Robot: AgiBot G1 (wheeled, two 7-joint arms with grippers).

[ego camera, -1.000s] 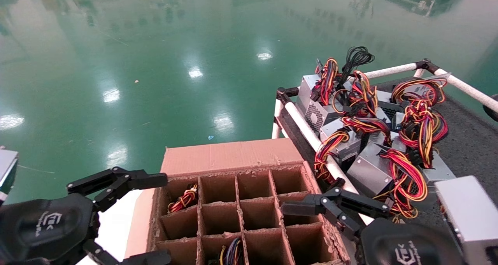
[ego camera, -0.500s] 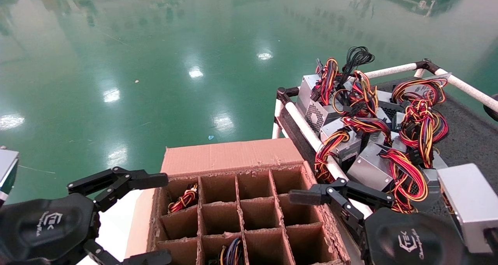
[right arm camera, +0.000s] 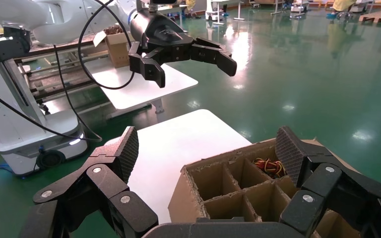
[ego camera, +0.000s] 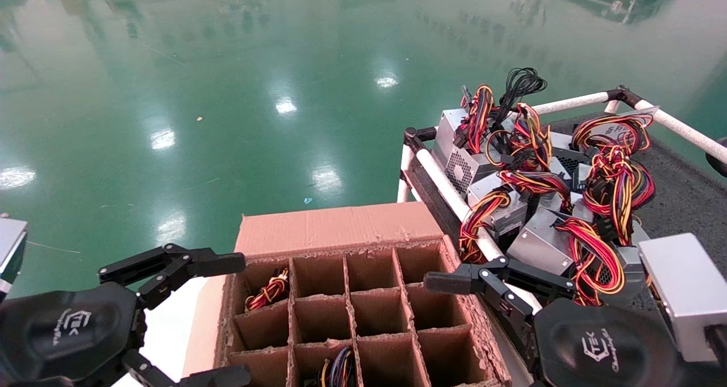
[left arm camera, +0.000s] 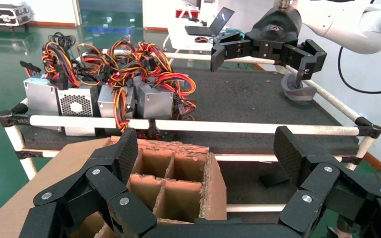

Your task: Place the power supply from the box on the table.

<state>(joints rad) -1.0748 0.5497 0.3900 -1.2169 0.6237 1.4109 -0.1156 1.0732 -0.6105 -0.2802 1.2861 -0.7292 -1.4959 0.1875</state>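
The right pincer [ego camera: 454,319] is hovering wide open and empty over the box [ego camera: 352,313], at its worktop [ego camera: 687,205] side. The left pincer [ego camera: 227,313], equally spread and empty, is hanging at the box's opposite side. A power supply [ego camera: 270,290] is sitting in the box's far corner cell nearest it.

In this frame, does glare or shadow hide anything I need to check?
Head view: ceiling lights glare on the green floor, not on the box; its deep cells are shadowed, their bottoms hidden. Left wrist view: table evenly lit. Right wrist view: floor reflections only.
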